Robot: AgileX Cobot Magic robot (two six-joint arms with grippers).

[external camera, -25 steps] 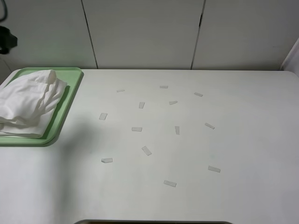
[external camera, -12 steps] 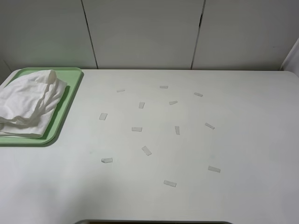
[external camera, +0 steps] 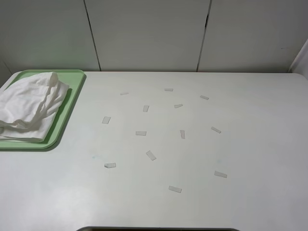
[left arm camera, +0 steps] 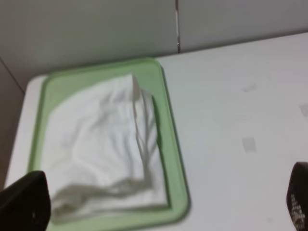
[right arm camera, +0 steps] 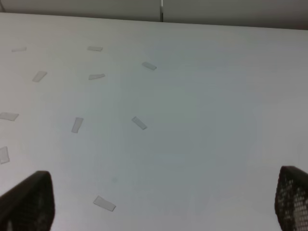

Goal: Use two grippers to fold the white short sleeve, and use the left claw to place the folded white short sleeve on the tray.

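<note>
Left gripper (left arm camera: 159,204): fingers spread wide, gripping nothing, raised above the tray.
Right gripper (right arm camera: 163,204): fingers spread wide, empty, over bare table (external camera: 260,125).
White short sleeve (external camera: 29,106): lies rumpled and folded on the tray.
Tray (external camera: 72,94): pale green, at the table's far left corner.
Tape strips (external camera: 151,155): scattered mid-table, well apart from the tray.

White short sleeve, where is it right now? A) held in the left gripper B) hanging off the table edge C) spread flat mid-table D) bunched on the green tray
D: the white short sleeve lies crumpled on the tray at the table's left, and no gripper touches it.
</note>
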